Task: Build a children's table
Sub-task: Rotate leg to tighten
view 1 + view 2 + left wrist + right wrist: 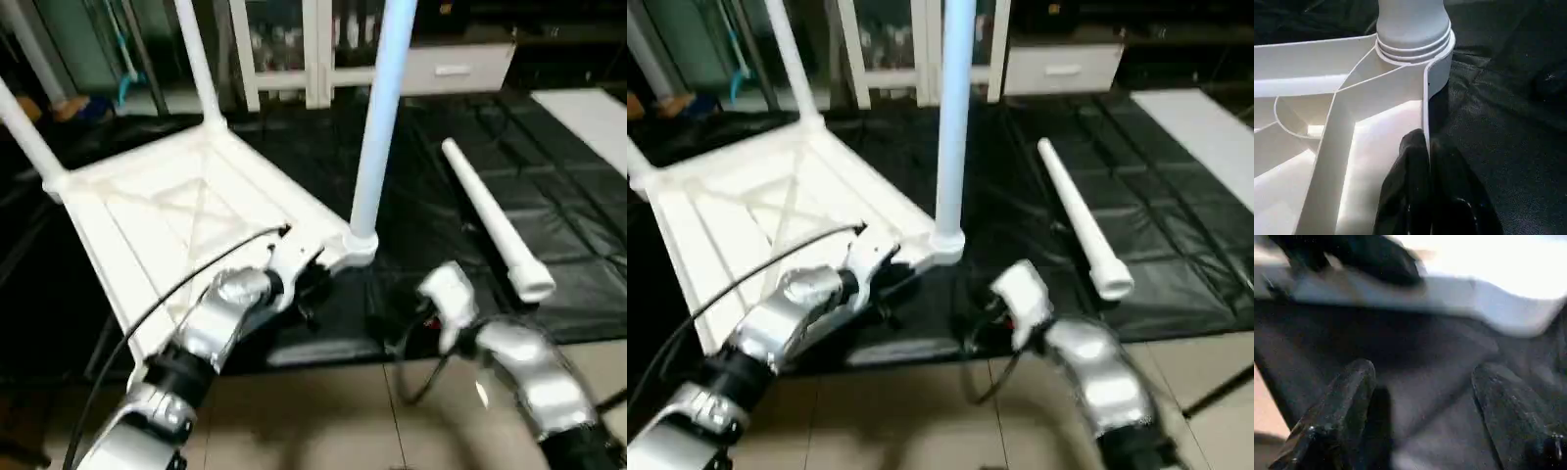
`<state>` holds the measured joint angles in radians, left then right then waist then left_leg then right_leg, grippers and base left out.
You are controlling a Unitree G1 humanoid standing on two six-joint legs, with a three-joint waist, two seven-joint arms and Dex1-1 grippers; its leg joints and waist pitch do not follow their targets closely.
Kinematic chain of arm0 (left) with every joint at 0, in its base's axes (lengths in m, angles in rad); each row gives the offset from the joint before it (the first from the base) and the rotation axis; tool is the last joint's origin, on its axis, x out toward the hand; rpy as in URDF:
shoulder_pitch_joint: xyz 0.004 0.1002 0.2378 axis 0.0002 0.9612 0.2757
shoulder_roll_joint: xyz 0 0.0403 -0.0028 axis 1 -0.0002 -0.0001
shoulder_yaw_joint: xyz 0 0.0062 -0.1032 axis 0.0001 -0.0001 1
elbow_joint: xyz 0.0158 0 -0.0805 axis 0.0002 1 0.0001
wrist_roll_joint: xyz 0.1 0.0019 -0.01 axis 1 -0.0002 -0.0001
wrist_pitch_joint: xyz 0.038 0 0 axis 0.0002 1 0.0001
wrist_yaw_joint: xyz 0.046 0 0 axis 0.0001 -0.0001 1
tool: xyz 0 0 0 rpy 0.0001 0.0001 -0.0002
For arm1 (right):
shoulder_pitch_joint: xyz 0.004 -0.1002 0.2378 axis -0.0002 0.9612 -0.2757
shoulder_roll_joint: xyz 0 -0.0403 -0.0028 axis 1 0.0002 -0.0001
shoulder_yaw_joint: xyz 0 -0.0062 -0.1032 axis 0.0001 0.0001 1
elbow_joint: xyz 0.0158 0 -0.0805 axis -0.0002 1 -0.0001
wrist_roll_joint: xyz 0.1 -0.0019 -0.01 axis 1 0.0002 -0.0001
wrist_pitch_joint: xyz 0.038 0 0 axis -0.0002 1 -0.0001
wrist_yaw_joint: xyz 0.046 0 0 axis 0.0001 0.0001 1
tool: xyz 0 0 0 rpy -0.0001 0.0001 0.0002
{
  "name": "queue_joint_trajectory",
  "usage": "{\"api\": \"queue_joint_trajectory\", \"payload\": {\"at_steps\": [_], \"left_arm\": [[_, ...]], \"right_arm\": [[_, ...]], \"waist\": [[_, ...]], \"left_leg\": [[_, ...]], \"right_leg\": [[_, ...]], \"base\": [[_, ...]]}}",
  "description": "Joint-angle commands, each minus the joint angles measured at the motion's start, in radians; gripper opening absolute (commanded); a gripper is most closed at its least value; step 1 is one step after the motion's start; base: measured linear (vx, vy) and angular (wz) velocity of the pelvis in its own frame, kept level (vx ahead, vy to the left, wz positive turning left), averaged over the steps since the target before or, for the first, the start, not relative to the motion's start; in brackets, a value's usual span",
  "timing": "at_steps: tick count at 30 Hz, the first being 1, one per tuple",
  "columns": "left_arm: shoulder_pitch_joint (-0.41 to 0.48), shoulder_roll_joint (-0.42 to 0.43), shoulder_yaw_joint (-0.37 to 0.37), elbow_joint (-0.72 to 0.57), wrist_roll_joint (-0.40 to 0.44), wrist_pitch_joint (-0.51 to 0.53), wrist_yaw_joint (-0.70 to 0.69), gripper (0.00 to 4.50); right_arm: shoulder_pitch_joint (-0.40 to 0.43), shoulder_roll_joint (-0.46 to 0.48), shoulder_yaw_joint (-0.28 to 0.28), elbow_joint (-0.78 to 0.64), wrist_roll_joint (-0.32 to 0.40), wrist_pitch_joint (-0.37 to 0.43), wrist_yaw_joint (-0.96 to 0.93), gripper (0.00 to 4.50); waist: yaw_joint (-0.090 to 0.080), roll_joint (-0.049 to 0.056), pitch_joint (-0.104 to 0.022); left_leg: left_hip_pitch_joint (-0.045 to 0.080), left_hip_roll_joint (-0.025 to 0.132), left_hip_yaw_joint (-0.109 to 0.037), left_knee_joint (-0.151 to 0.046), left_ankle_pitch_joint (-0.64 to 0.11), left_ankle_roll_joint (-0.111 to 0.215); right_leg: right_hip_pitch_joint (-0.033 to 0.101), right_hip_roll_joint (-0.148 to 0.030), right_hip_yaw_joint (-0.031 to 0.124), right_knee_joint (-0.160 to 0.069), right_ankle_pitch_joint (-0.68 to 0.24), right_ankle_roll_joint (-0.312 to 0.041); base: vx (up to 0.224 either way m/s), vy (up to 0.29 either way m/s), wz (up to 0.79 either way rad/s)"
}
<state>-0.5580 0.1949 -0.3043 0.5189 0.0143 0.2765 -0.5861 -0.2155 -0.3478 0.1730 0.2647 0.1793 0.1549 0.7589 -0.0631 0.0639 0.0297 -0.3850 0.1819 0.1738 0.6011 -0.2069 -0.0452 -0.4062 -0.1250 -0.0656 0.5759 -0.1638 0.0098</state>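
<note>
On the table covered with a black sheet, the white plastic square tabletop [157, 215] with its ribbed underside is lying upside down, three white tapered tubular legs standing in its corner sockets.

Nearest the robot, one upright leg [377, 127] is sitting in the round corner socket [1415, 46], and the left hand [1427, 191] is clenching its black fingers on the thin rim wall of the tabletop just beside that socket. Two more legs are rising from the far corners [201, 64] and [24, 127]. A fourth, loose white leg [490, 220] is lying on the sheet, well apart from the tabletop, on the right. The right hand [1420, 416] is hovering low over the sheet near the tabletop's edge, its two black fingers [1344, 401] spread apart and grasping nothing.
</note>
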Motion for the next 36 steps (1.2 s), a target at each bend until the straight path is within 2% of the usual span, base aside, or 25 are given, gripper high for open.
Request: {"api": "queue_joint_trajectory", "payload": {"at_steps": [1, 4, 6, 9, 11, 14, 15, 16, 17, 18, 20, 21, 23, 24, 26, 32, 36], "left_arm": [[0.012, 0.019, -0.005, 0.031, 0.018, -0.006, -0.007, 0.00], [0.010, 0.016, -0.011, 0.039, 0.022, -0.019, -0.017, 0.00], [0.009, 0.014, -0.014, 0.040, 0.023, -0.023, -0.020, 0.00], [0.018, 0.017, -0.034, 0.020, 0.020, -0.036, -0.078, 0.00], [0.031, 0.026, -0.045, 0.001, 0.017, -0.036, -0.108, 0.00], [0.062, 0.051, -0.062, -0.039, 0.011, -0.027, -0.158, 0.00], [0.075, 0.064, -0.070, -0.055, 0.006, -0.025, -0.183, 0.00], [0.093, 0.080, -0.078, -0.077, 0.001, -0.021, -0.211, 0.00], [0.093, 0.080, -0.078, -0.077, 0.001, -0.021, -0.211, 0.00], [0.115, 0.100, -0.089, -0.107, -0.007, -0.018, -0.247, 0.00], [0.143, 0.121, -0.095, -0.154, -0.019, -0.006, -0.291, 0.00], [0.147, 0.124, -0.096, -0.162, -0.021, -0.003, -0.298, 0.00], [0.162, 0.135, -0.101, -0.194, -0.031, 0.007, -0.320, 0.00], [0.168, 0.140, -0.103, -0.209, -0.035, 0.013, -0.330, 0.00], [0.173, 0.145, -0.107, -0.221, -0.037, 0.016, -0.339, 0.00], [0.193, 0.151, -0.126, -0.282, -0.041, 0.045, -0.373, 0.00], [0.198, 0.150, -0.130, -0.306, -0.041, 0.066, -0.378, 0.00]], "right_arm": [[0.010, 0.008, -0.003, -0.049, 0.011, 0.022, -0.025, 3.44], [0.022, 0.018, -0.009, -0.077, 0.009, 0.038, -0.045, 3.44], [0.021, 0.022, -0.014, -0.080, 0.000, 0.037, -0.062, 3.44], [-0.005, 0.046, -0.056, -0.092, 0.005, 0.039, -0.115, 3.44], [-0.018, 0.042, -0.066, -0.092, 0.016, 0.041, -0.114, 3.44], [-0.044, -0.004, -0.075, -0.075, 0.022, 0.034, -0.068, 3.44], [-0.052, -0.025, -0.080, -0.068, 0.028, 0.033, -0.042, 3.44], [-0.061, -0.055, -0.087, -0.061, 0.046, 0.037, 0.007, 3.71], [-0.061, -0.055, -0.087, -0.061, 0.046, 0.037, 0.007, 3.71], [-0.076, -0.093, -0.106, -0.051, 0.079, 0.051, 0.072, 3.78], [-0.105, -0.149, -0.127, -0.025, 0.109, 0.063, 0.164, 3.89], [-0.110, -0.159, -0.129, -0.019, 0.111, 0.064, 0.179, 4.12], [-0.132, -0.201, -0.124, 0.007, 0.113, 0.067, 0.239, 4.22], [-0.144, -0.217, -0.120, 0.022, 0.109, 0.061, 0.261, 4.33], [-0.156, -0.228, -0.116, 0.037, 0.106, 0.059, 0.278, 4.43], [-0.223, -0.259, -0.059, 0.099, 0.153, 0.155, 0.471, 4.43], [-0.279, -0.234, -0.036, 0.202, 0.101, 0.096, 0.503, 4.43]], "waist": [[0.005, -0.017, -0.044], [0.005, -0.014, -0.046], [0.006, -0.016, -0.047], [0.008, -0.015, -0.047], [0.008, -0.016, -0.048], [0.017, -0.015, -0.051], [0.022, -0.013, -0.053], [0.024, -0.011, -0.055], [0.026, -0.011, -0.056], [0.031, -0.011, -0.057], [0.039, -0.014, -0.059], [0.042, -0.017, -0.059], [0.052, -0.019, -0.058], [0.053, -0.019, -0.058], [0.056, -0.018, -0.057], [0.071, -0.020, -0.056], [0.074, -0.022, -0.058]], "left_leg": [[0.003, 0.032, -0.013, -0.092, -0.373, 0.047], [0.002, 0.032, -0.013, -0.093, -0.366, 0.040], [0.000, 0.031, -0.012, -0.093, -0.348, 0.045], [-0.001, 0.031, -0.011, -0.093, -0.335, 0.048], [-0.001, 0.031, -0.011, -0.092, -0.331, 0.048], [0.004, 0.035, -0.009, -0.090, -0.293, 0.058], [0.007, 0.036, -0.006, -0.087, -0.265, 0.070], [0.007, 0.035, -0.006, -0.084, -0.251, 0.077], [0.006, 0.035, -0.005, -0.083, -0.235, 0.085], [0.006, 0.035, -0.004, -0.079, -0.202, 0.105], [0.006, 0.037, -0.003, -0.076, -0.173, 0.125], [0.008, 0.037, -0.002, -0.074, -0.163, 0.131], [0.014, 0.036, 0.004, -0.070, -0.137, 0.143], [0.010, 0.037, 0.002, -0.070, -0.136, 0.146], [0.012, 0.037, 0.003, -0.070, -0.143, 0.144], [0.016, 0.040, 0.005, -0.070, -0.156, 0.136], [0.017, 0.040, 0.009, -0.067, -0.154, 0.115]], "right_leg": [[0.035, -0.012, 0.017, -0.087, -0.440, -0.145], [0.035, -0.012, 0.018, -0.085, -0.397, -0.155], [0.038, -0.012, 0.019, -0.079, -0.355, -0.170], [0.039, -0.014, 0.020, -0.079, -0.353, -0.172], [0.040, -0.015, 0.020, -0.078, -0.355, -0.170], [0.042, -0.014, 0.021, -0.071, -0.284, -0.193], [0.043, -0.014, 0.023, -0.067, -0.234, -0.211], [0.046, -0.014, 0.023, -0.063, -0.211, -0.219], [0.047, -0.013, 0.022, -0.060, -0.185, -0.225], [0.050, -0.014, 0.022, -0.053, -0.138, -0.243], [0.054, -0.015, 0.021, -0.048, -0.112, -0.255], [0.054, -0.015, 0.021, -0.048, -0.105, -0.259], [0.049, -0.013, 0.024, -0.046, -0.084, -0.271], [0.053, -0.014, 0.022, -0.043, -0.090, -0.275], [0.051, -0.014, 0.022, -0.046, -0.109, -0.273], [0.049, -0.013, 0.022, -0.045, -0.143, -0.273], [0.047, -0.013, 0.023, -0.042, -0.143, -0.279]], "base": [[0.000, 0.000, 0.00], [0.000, 0.000, 0.00], [0.000, 0.000, 0.00], [0.000, 0.000, 0.00], [0.000, 0.000, 0.00], [0.000, 0.000, 0.00], [0.000, 0.000, 0.00], [0.000, 0.000, 0.00], [0.000, 0.000, 0.00], [0.000, 0.000, 0.00], [0.000, 0.000, 0.00], [0.000, 0.000, 0.00], [0.000, 0.000, 0.00], [0.000, 0.000, 0.00], [0.000, 0.000, 0.00], [0.000, 0.000, 0.00], [0.000, 0.000, 0.00]]}}
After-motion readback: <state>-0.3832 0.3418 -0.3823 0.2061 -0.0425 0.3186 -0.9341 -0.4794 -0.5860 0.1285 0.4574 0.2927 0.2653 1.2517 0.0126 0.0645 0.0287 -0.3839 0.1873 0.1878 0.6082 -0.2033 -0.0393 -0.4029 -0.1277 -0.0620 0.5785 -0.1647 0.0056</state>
